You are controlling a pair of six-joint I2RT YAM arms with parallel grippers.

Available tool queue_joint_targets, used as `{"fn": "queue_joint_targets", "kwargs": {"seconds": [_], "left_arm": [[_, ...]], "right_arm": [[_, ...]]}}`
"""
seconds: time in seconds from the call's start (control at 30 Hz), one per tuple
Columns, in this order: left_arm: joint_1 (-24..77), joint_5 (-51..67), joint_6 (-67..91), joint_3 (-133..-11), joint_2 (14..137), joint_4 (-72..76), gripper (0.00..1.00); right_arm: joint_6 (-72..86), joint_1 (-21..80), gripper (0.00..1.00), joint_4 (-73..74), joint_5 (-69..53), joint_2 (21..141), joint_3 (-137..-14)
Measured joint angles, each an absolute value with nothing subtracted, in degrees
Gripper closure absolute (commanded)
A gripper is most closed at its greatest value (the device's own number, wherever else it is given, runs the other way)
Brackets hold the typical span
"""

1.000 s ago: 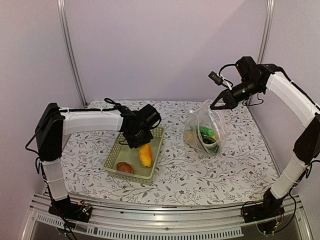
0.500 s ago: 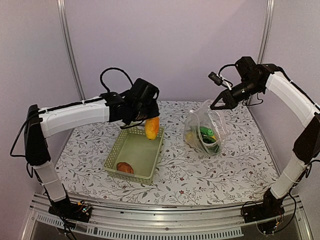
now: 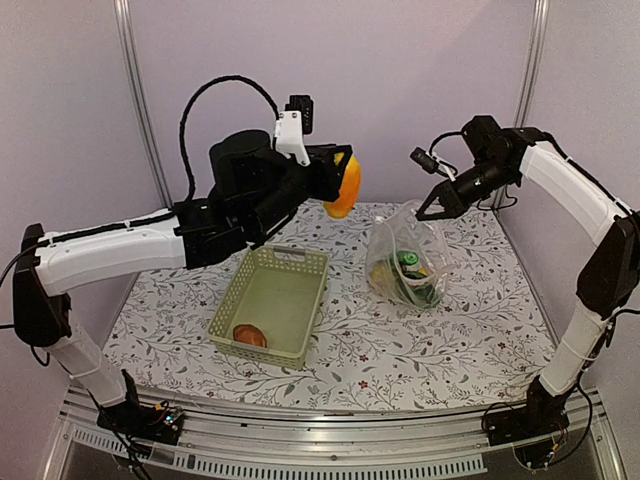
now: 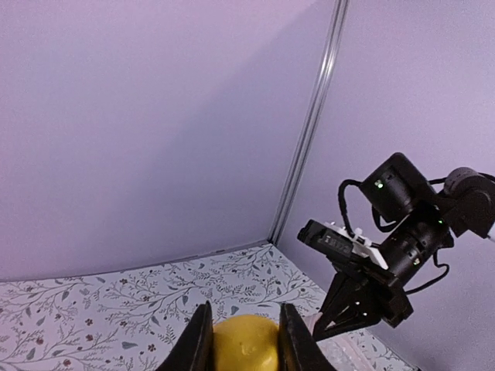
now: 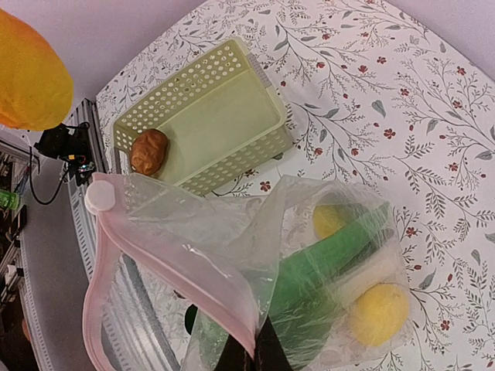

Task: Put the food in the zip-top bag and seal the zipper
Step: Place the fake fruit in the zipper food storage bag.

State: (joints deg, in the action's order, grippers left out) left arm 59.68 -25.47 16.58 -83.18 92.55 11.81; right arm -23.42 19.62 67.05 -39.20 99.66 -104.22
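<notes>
My left gripper [image 3: 343, 183] [image 4: 244, 323] is shut on the orange-yellow piece [image 3: 346, 190] [image 4: 244, 349] [image 5: 29, 73] and holds it high in the air, left of the zip-top bag [image 3: 405, 255] [image 5: 232, 255]. My right gripper [image 3: 425, 212] [image 5: 259, 354] is shut on the bag's upper edge and holds its mouth up and open. The pinkish zipper [image 5: 158, 259] runs along that mouth. Inside the bag lie yellow lemons [image 5: 379, 313], a green cucumber [image 5: 325, 259] and other green pieces. A reddish-brown round one [image 3: 249, 335] [image 5: 149, 151] sits in the basket.
The pale green slatted basket [image 3: 290, 262] [image 5: 197, 77] stands left of the bag on the flowered tablecloth [image 3: 400, 350]. Purple walls with metal posts [image 3: 138, 100] close in the back and sides. The metal rail [image 3: 330, 440] runs along the near edge.
My left arm has lifted the orange-yellow piece out of the basket, up and to the right toward the bag. The right gripper has kept hold of the bag, shifting only slightly.
</notes>
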Motion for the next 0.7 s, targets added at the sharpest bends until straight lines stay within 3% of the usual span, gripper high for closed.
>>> {"fn": "queue_joint_targets", "kwargs": {"seconds": [0.37, 0.7], "left_arm": [[61.36, 2.31, 7.97, -81.91, 93.97, 34.11, 1.00], [62.06, 24.10, 6.26, -96.07, 106.98, 28.03, 1.00]], "right_arm": [[-23.31, 19.62, 1.00, 67.22, -37.32, 99.50, -105.56], [-23.33, 20.03, 1.00, 66.83, -32.38, 89.89, -105.34]]}}
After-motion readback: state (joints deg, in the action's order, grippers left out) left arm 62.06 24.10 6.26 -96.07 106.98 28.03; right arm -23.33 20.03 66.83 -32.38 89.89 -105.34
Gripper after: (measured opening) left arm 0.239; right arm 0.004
